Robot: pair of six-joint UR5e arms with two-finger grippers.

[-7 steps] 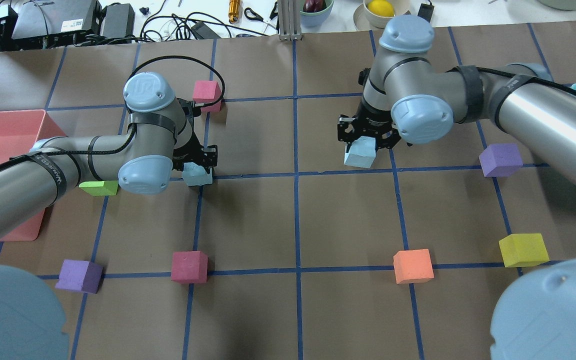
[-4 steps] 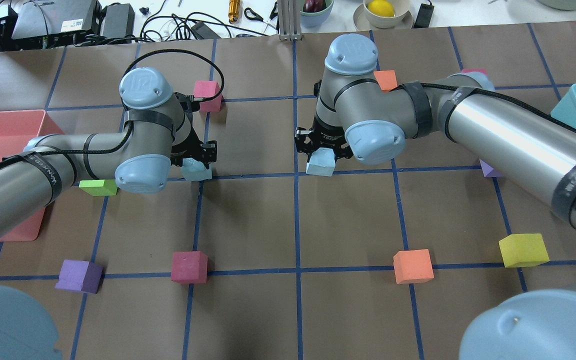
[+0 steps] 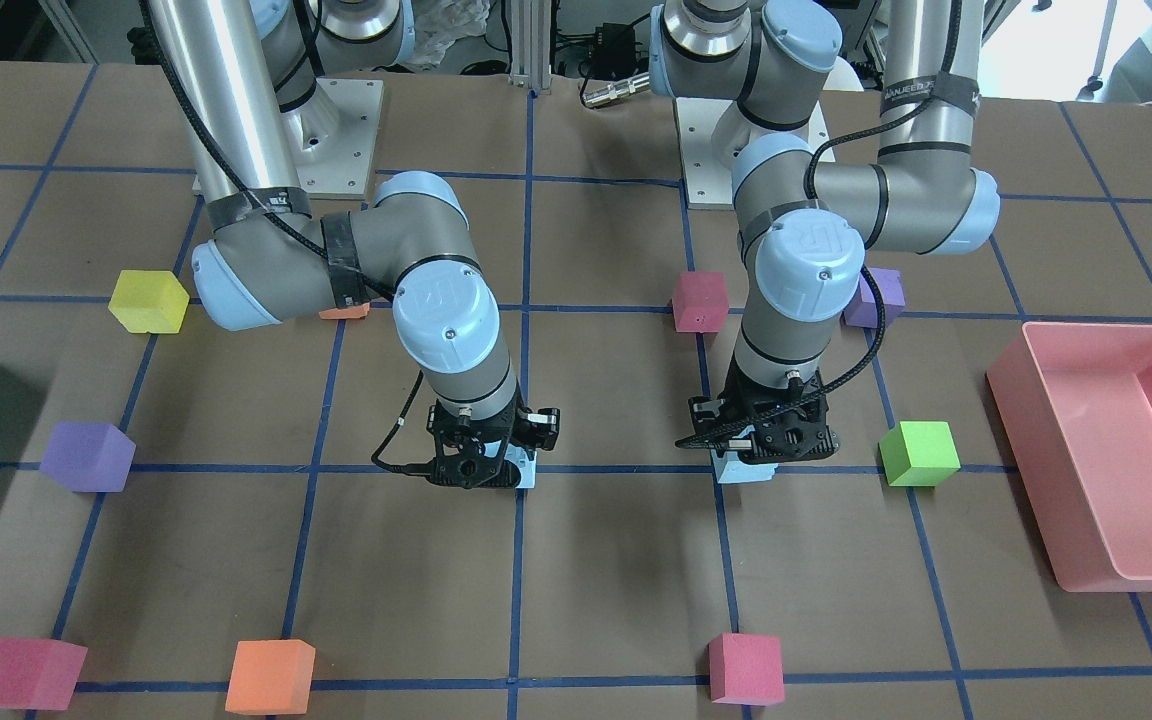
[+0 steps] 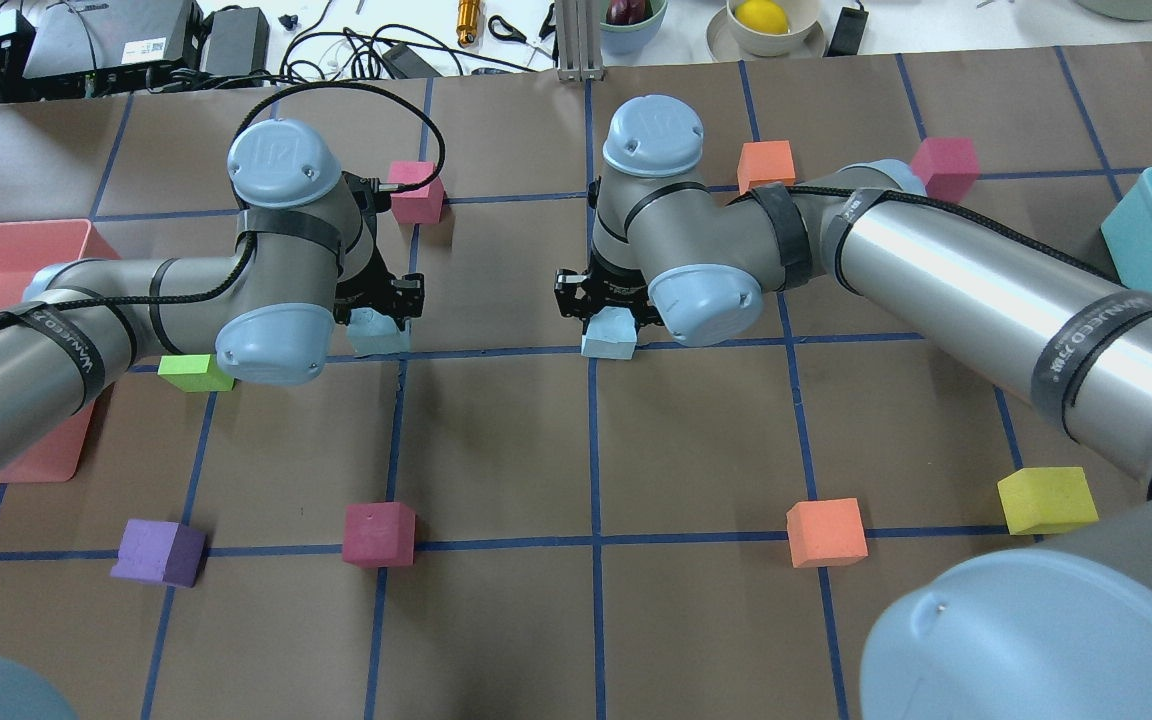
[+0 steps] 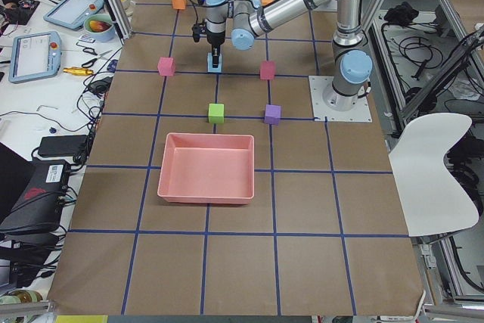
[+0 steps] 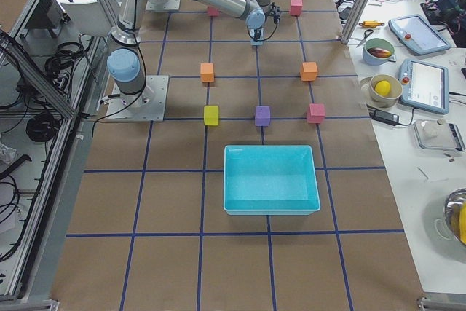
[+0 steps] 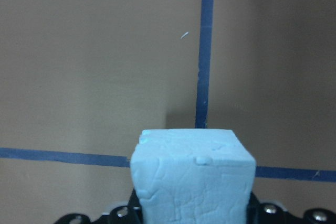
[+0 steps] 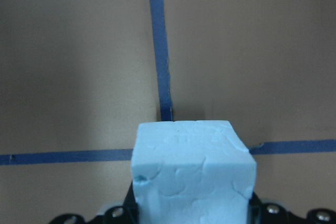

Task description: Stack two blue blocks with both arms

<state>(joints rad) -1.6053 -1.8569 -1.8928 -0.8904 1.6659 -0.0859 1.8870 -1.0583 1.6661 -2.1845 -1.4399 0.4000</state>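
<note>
Blue block [image 4: 608, 342] in right gripper [image 4: 607, 322] now nearer left gripper [image 4: 377, 322].

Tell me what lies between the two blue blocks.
Overhead view: only bare table paper and a blue tape line between the left blue block and right blue block.

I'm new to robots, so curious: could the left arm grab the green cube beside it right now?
Probably not yet. The green cube lies close, nothing between, but the left gripper is shut on a blue block and would have to put that down first.
</note>
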